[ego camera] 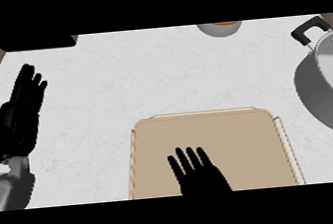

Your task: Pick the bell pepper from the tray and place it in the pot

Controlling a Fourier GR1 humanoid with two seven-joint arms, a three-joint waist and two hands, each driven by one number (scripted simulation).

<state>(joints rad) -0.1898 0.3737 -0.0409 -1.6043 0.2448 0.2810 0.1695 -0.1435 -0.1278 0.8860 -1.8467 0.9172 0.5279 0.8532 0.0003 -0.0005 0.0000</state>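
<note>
Two hands in view, no bell pepper visible anywhere. Right hand (201, 173) lies over the near half of the tan tray (145, 136), fingers (192, 156) straight and slightly fanned, pointing away toward the tray's far rim, holding nothing. The tray surface beyond the fingertips is bare; if the pepper is on the tray, it can only be under the palm or past the lower edge, and which cannot be told. So its long axis and bearing from the fingers are unreadable. Left hand (18, 114) stands at the left of the bench (158, 69), fingers up and straight, resting, well apart from the tray. The steel pot (326, 90) sits right of and beyond the right fingers, handle (308, 30) on its far side, mouth open. Judgement: the right hand is the nearer to both tray and pot, so the carry would run rightward and away from it. A small bowl (219, 28) with orange contents sits at the far edge.
</note>
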